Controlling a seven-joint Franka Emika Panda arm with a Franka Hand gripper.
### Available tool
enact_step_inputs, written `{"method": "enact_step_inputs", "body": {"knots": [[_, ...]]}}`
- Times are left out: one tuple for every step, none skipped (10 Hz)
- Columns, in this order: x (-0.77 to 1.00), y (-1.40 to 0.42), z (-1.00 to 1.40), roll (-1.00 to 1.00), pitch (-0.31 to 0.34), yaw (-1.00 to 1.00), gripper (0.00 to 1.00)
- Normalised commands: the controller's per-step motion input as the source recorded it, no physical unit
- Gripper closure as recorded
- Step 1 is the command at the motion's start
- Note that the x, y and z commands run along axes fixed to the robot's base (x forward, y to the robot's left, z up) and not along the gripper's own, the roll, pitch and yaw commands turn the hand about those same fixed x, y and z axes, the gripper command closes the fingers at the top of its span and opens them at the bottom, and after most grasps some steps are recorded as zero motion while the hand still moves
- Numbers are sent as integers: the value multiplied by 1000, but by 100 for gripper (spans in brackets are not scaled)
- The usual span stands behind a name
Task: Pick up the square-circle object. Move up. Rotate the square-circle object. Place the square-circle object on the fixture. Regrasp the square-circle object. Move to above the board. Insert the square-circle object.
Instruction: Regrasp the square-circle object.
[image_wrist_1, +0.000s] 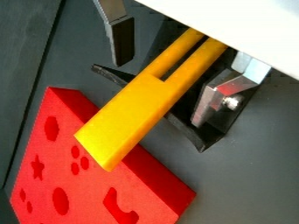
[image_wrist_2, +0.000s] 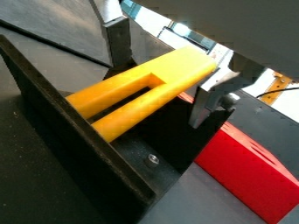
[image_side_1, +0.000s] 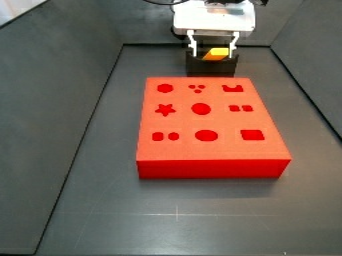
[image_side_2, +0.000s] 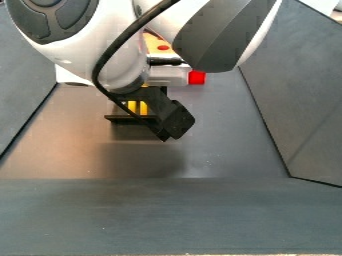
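At 12 o'clock beyond the board (image_side_1: 211, 124), over the fixture (image_wrist_2: 82, 131): gripper (image_wrist_1: 176, 66) open astride the square-circle object (image_wrist_1: 146, 101), apparently seated; could topple if nudged while regrasping

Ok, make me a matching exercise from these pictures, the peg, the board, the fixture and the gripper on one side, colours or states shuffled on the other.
Things:
1. square-circle object
2. board
3. fixture
4. gripper

Descriptions:
A. red, with shaped cut-outs in its top
B. dark bracket behind the board in a side view
C. yellow-orange bar lying between the silver fingers, over the fixture
D. at the fixture, one finger on each side of the bar, apparently not touching it

Pairs: 1-C, 2-A, 3-B, 4-D
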Motion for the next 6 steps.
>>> {"method": "enact_step_inputs", "body": {"knots": [[0, 0, 1000, 81, -66, 29, 0], [-5, 3, 1000, 84, -64, 35, 0], [-28, 3, 1000, 86, -43, 47, 0], [-36, -1, 1000, 81, -10, 61, 0], [-37, 0, 1000, 76, 19, 62, 0], [-39, 2, 874, 63, 57, 53, 0]]}}
